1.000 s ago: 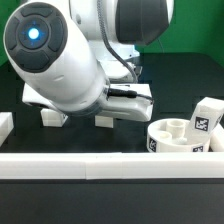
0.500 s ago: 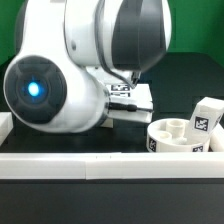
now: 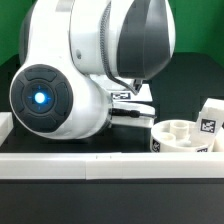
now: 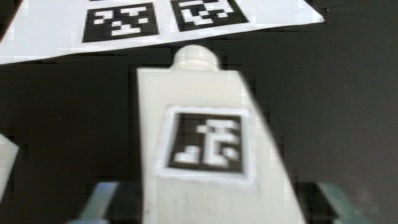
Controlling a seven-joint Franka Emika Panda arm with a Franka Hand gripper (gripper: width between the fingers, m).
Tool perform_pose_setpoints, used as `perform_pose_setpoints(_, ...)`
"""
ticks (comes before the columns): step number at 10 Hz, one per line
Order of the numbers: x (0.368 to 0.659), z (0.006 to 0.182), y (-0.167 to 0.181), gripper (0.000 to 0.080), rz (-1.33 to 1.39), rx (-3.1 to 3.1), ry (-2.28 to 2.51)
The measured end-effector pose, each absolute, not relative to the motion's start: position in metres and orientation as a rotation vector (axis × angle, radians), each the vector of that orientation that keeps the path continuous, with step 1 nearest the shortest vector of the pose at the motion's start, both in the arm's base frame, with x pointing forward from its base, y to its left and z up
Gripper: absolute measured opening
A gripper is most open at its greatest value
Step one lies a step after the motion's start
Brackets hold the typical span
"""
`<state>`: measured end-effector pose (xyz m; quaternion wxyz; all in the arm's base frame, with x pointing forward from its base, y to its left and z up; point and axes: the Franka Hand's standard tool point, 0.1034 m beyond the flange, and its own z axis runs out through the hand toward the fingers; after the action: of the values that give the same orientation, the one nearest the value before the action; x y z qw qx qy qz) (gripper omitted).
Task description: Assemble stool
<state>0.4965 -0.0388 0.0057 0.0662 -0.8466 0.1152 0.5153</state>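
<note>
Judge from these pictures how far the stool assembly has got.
Done: one leg joined; it stands slanted in the seat, the other visible holes empty. In hand: one leg lies between the fingers of the claw, grip unclear. Left: fitting that leg, and any other.

My arm (image 3: 85,50) is bent over, its bulk filling most of the exterior view. The round white joint (image 3: 40,98) faces the camera with its blue light lit; the dark grey cap (image 3: 145,40) sits higher up. From there my fingers are hidden behind that bulk. Wrist view: my gripper (image 4: 219,200) straddles the leg (image 4: 210,120), one of my fingers (image 4: 111,200) at each long side of it. Whether they touch the leg is too blurred to tell
</note>
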Motion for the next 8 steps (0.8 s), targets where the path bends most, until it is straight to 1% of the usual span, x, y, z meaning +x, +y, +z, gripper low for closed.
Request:
perform_pose_setpoints(3, 0.497, 0.006, -0.040, 0.0324, 1.551, -2.554, 0.348)
perform_pose_setpoints(4, 0.500, 0.012, -0.039, 0.0324, 1.545, -2.556, 0.344)
perform_pose_setpoints(8, 0.522, 0.061, -0.026, 0.0324, 1.498, -2.581, 0.331)
